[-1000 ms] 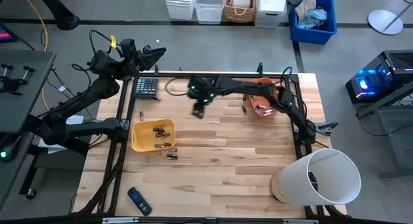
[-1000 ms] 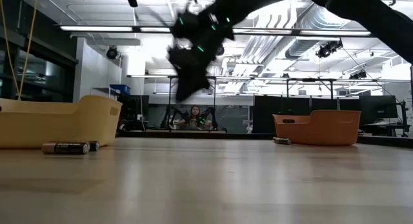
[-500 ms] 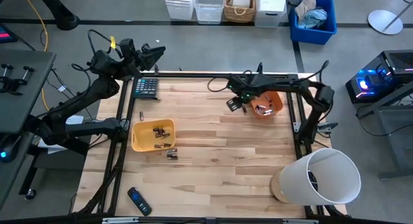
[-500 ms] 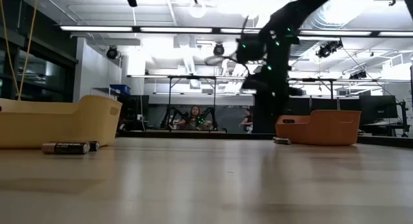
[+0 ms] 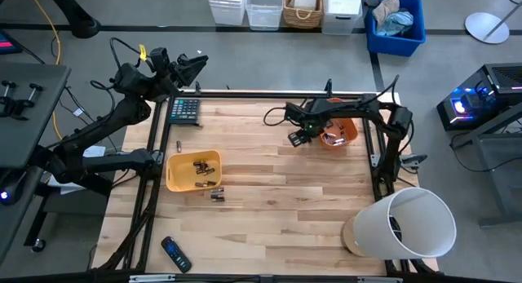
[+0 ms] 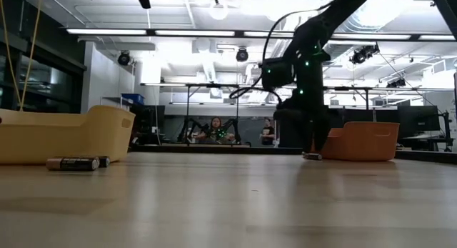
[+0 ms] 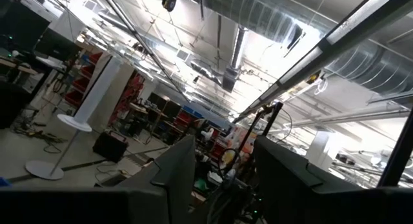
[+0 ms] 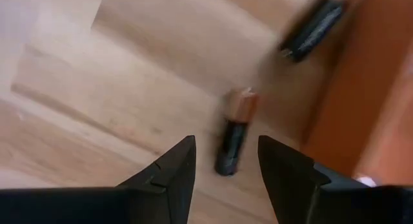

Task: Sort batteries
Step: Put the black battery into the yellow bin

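My right gripper (image 5: 299, 139) is open and low over the table, just left of the orange bin (image 5: 338, 133). In the right wrist view a battery with a coppery end (image 8: 233, 141) lies on the wood between and beyond the open fingers, untouched, and a second, blurred battery (image 8: 314, 27) lies nearer the bin wall (image 8: 371, 88). The low view shows the gripper (image 6: 312, 149) right above a battery (image 6: 311, 156). The yellow bin (image 5: 194, 170) holds several batteries, and more lie beside it (image 5: 216, 194). My left gripper (image 5: 192, 67) is open, raised past the table's far left corner.
A calculator (image 5: 184, 110) sits at the far left of the table and a remote (image 5: 175, 254) near the front edge. A loose battery (image 5: 179, 144) lies just behind the yellow bin. A large white cylinder (image 5: 405, 224) stands at the near right corner.
My right gripper has swung from the table's middle toward the right, reached the orange bin, then come down to the tabletop beside it, over the batteries lying there. The left arm kept still.
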Controlling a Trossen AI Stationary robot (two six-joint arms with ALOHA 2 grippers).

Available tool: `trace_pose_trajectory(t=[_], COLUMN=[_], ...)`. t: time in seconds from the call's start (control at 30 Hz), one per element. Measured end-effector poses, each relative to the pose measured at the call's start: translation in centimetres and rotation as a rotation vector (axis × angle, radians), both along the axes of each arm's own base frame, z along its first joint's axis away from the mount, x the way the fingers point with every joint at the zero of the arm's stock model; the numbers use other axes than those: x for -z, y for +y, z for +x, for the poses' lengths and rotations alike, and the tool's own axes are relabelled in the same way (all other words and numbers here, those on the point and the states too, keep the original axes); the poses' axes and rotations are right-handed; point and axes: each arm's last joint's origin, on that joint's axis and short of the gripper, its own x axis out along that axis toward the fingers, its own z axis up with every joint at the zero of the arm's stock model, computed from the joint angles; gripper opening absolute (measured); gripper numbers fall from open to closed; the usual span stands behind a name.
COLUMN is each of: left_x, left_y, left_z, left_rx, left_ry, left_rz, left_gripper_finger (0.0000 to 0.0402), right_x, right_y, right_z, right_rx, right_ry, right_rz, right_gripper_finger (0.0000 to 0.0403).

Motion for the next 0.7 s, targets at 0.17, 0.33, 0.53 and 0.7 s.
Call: trace_pose_trajectory(t=[0.17,0.33,0.53,0.7], left_x=[0.0,0.0,0.0,0.0], left_y=[0.0,0.0,0.0,0.0], left_z=[0.0,0.0,0.0,0.0], left_rx=[-0.001,-0.001,-0.001,-0.002], left_ry=[0.000,0.000,-0.001,-0.001], left_rz=[0.000,0.000,0.001,0.001], left_gripper_finger=[0.0147,0.0147,0.0147,0.0147], right_x=[1.3,1.9,1.2,-4.4], right_y=[0.4,0.6,1.6,3.1], right_z=[0.5,0.9,2.1,3.9], right_rx=[-0.022,-0.080,-0.168,-0.309], right_ry=[0.014,0.004,-0.070,-0.250], right_rz=[0.047,0.091,0.136,0.127], right_gripper_finger=[0.0162,0.0124,0.0033,0.0033])
